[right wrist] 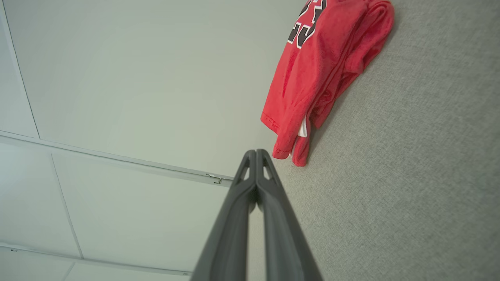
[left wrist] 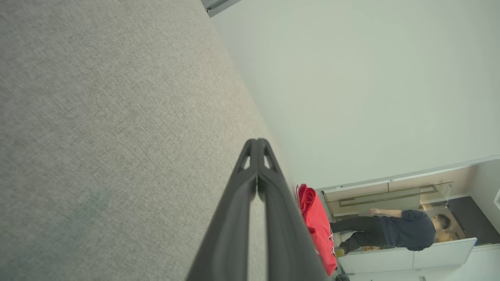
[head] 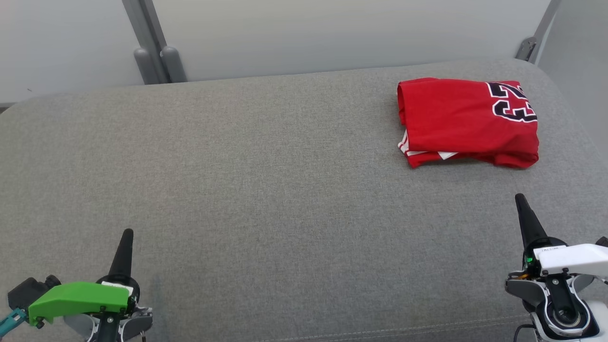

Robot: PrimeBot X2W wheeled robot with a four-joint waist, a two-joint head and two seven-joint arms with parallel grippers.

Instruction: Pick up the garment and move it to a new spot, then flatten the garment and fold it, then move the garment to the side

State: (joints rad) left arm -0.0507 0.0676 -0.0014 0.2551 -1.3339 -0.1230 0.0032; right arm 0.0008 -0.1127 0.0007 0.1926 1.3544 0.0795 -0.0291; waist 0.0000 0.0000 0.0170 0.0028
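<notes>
Fingers (left wrist: 234, 203) of the left gripper (head: 127, 233) and right gripper (head: 519, 197) are pressing together, holding nothing, hovering by the surface's (head: 285, 190) near edge. The shirt (head: 468, 123) (folded, red, probably soft and light) is lying at the far right corner; pinching through all layers at 1 edge looks wisest.

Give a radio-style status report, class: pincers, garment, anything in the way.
Left pincer shut, empty. Right pincer shut, empty, nearer the garment. It lies folded, far right on the grey cushion. Nothing between them.
</notes>
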